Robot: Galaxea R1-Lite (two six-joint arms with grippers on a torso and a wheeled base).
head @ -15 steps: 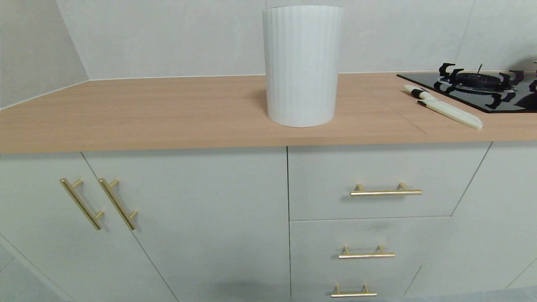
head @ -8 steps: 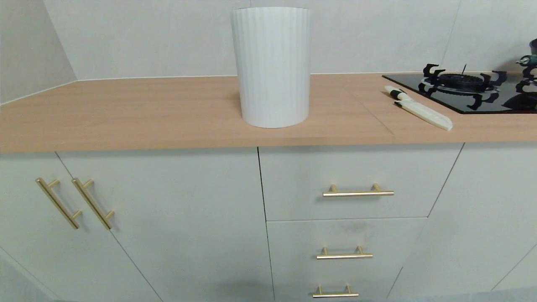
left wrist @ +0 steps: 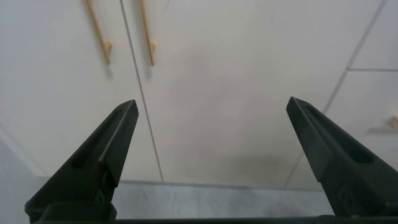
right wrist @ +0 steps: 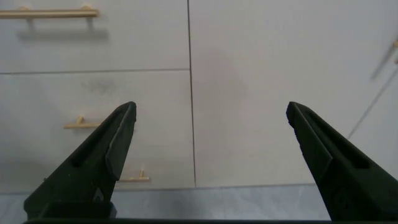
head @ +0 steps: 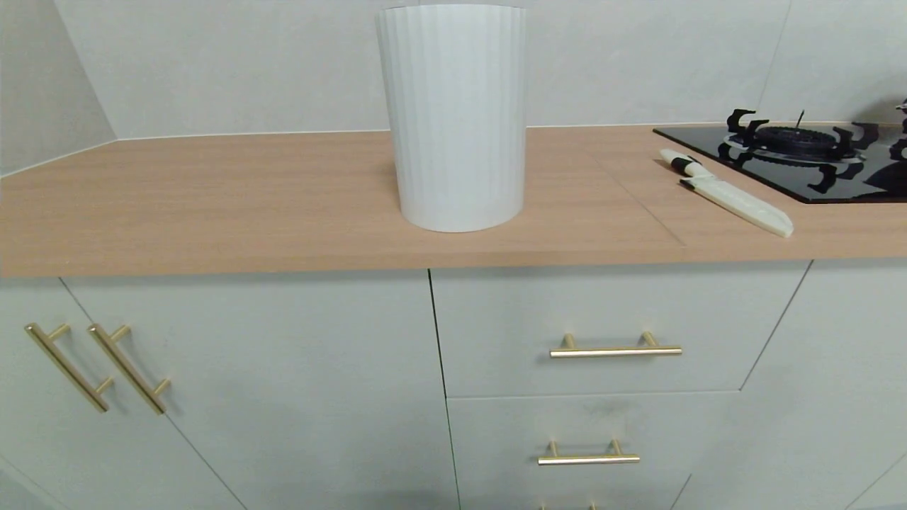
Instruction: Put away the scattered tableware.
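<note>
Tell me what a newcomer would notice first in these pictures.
The tall white ribbed container stands upright midway along the wooden countertop, near its front edge. To its right, a pale knife lies flat beside the black hob. The left gripper and right gripper are both open, facing pale cabinet fronts with brass handles.

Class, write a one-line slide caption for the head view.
Ribbed white container stands on a wooden countertop; a white knife lies beside the gas hob, cabinet drawers shut below.

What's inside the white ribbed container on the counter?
Cannot tell. The white ribbed container stands upright on the wooden counter; its outer wall is visible, its inside hidden behind it.
</note>
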